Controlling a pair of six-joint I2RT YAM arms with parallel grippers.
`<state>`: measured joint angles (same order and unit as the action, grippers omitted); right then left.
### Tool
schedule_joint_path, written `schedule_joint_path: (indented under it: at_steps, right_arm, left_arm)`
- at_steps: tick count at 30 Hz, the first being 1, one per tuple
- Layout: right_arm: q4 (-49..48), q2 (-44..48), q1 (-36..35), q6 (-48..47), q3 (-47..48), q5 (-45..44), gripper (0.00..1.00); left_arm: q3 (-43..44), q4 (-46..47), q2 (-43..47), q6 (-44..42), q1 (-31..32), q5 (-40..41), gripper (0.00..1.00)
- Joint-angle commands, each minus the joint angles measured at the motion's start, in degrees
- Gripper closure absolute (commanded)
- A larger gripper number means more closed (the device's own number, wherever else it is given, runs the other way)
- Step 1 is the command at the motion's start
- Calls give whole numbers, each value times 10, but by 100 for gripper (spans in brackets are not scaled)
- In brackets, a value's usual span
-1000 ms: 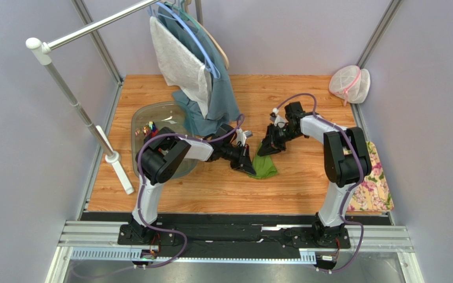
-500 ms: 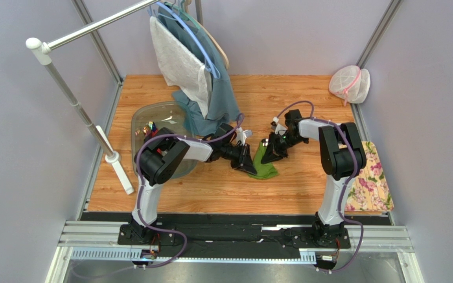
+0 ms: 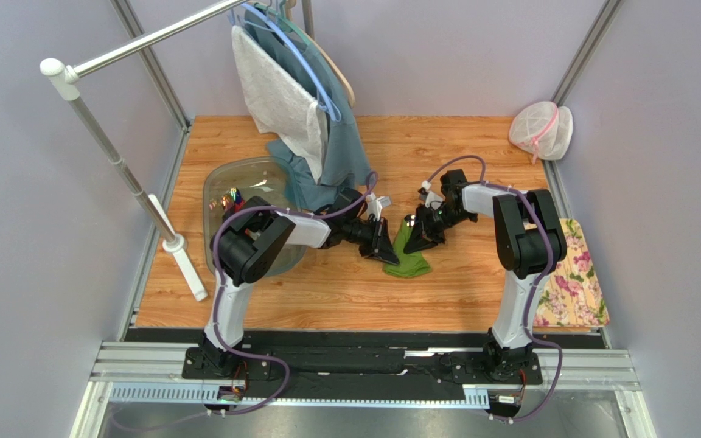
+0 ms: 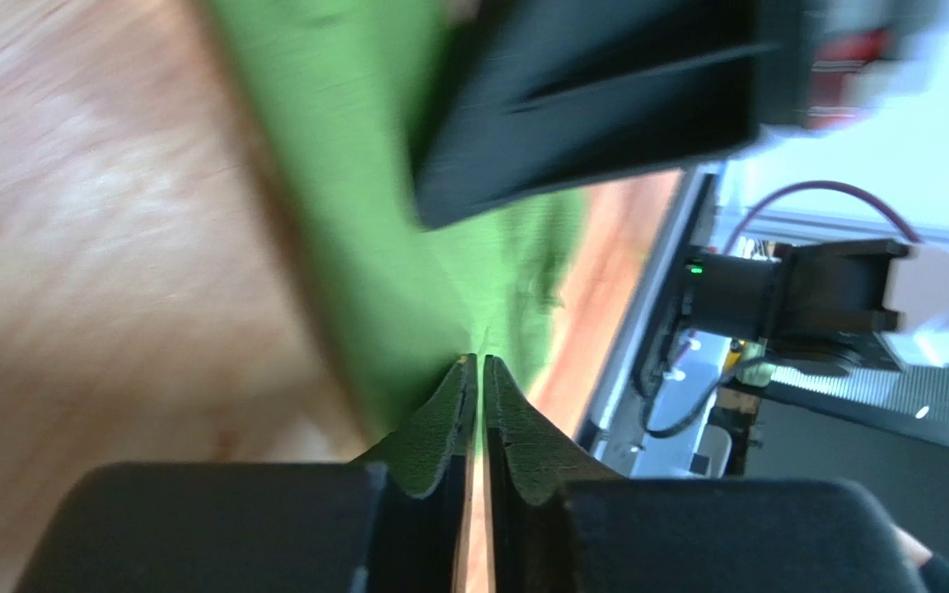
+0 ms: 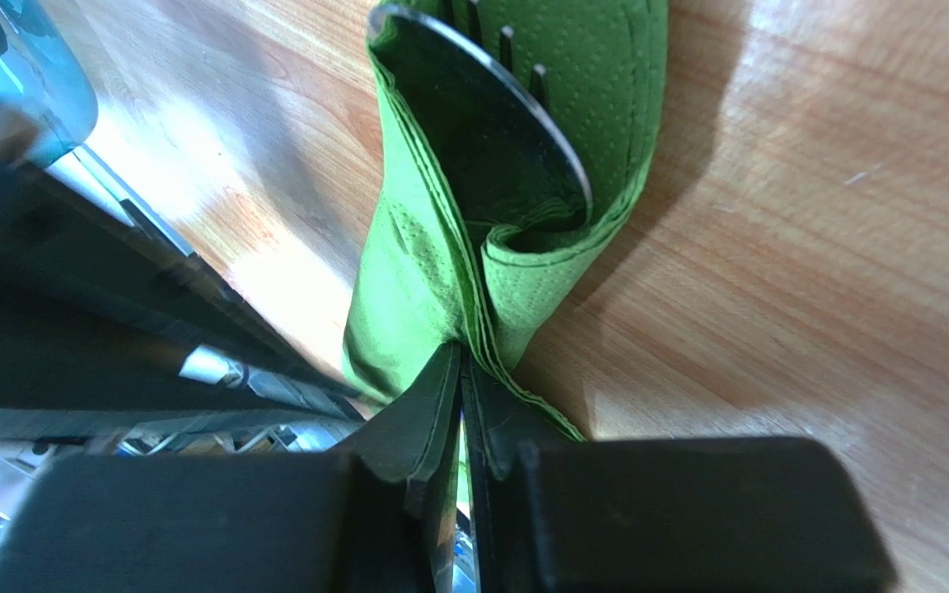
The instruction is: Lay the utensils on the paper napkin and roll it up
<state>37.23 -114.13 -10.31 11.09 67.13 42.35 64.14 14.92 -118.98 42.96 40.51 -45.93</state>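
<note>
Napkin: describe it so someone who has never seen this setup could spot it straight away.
Look at the middle of the wooden table. There the napkin lies, half rolled around dark utensils, pinched by the right claw. It is the only grass-green thing, unlike the teal garment hanging behind it and the flowered mat at the right edge.

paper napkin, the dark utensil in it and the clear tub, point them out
paper napkin [image 5: 616, 74], right wrist view, outer fold
dark utensil [image 5: 480, 136], right wrist view, rounded end
clear tub [image 3: 235, 169], top external view, far rim
</note>
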Motion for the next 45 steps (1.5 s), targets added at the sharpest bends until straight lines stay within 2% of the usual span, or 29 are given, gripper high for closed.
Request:
schedule_joint_path:
  at_steps: [1,6,11,17,22,28,31,35,38,45]
  right_arm:
    - [-3,-11,1,-39,10,-71,89]
    - [66,35,1,-70,38,-4,82]
    - [73,80,-3,-61,-6,35,80]
    - [64,41,-7,-83,-54,9,81]
    - [72,34,6,-99,-80,-52,81]
    - [98,76,22,-101,-20,-70,80]
    - [86,101,23,-68,11,-88,73]
    - [44,122,22,-8,16,-102,53]
    - [21,116,23,23,16,-124,45]
    - [2,75,16,52,19,-127,46]
  left_arm:
    - [-3,1,-38,16,-3,17,90]
    - [-13,-17,-68,12,-10,28,96]
    - [-9,-22,-70,10,-10,30,98]
    - [-5,-27,-74,12,-11,34,99]
    - [-12,-25,-67,13,-10,37,99]
    - [-18,-22,-62,15,-11,40,100]
    - [-18,-23,-62,13,-10,40,100]
    - [-16,-23,-61,13,-11,41,100]
    - [-14,-23,-62,14,-11,41,100]
    - [-8,-22,-67,16,-10,39,100]
